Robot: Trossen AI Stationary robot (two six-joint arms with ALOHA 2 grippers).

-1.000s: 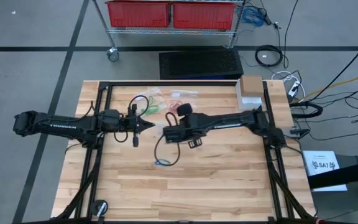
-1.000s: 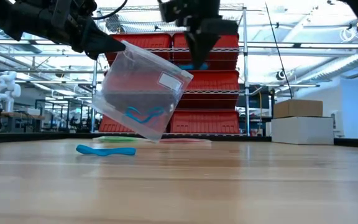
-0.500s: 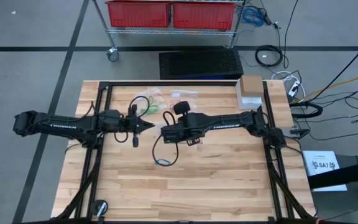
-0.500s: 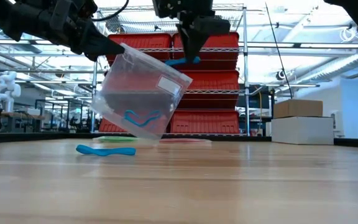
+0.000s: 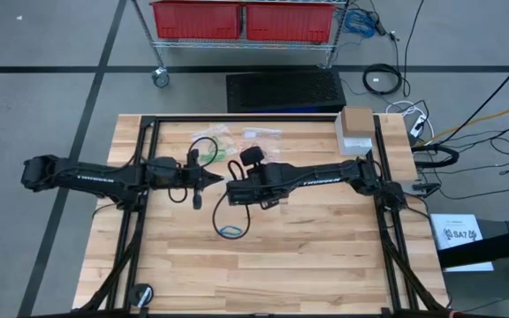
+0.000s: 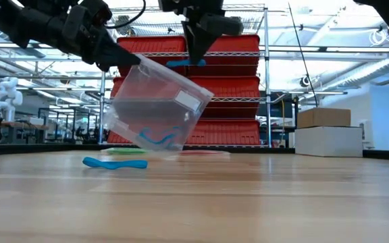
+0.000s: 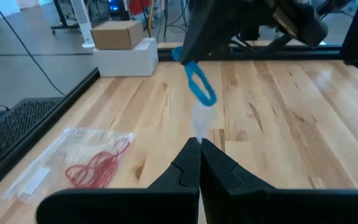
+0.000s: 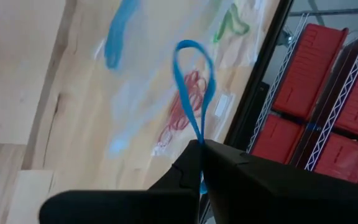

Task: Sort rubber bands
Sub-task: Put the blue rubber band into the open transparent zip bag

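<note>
Right pincer point(image 6: 193, 59), above the bench's point(image 6: 248, 196) middle, pinches a blue rubber band point(image 8: 194, 87) just over the clear bag point(image 6: 155, 108) that your left pincer point(image 7: 199, 146), pressed together, holds up by one edge. You've got at least one blue band point(image 6: 157, 140) inside already, and one blue band point(image 6: 115, 163) still lies on the bench. Red bands point(image 7: 98, 166) sit bagged; the green ones point(image 8: 230, 22) look bagged too.
</note>
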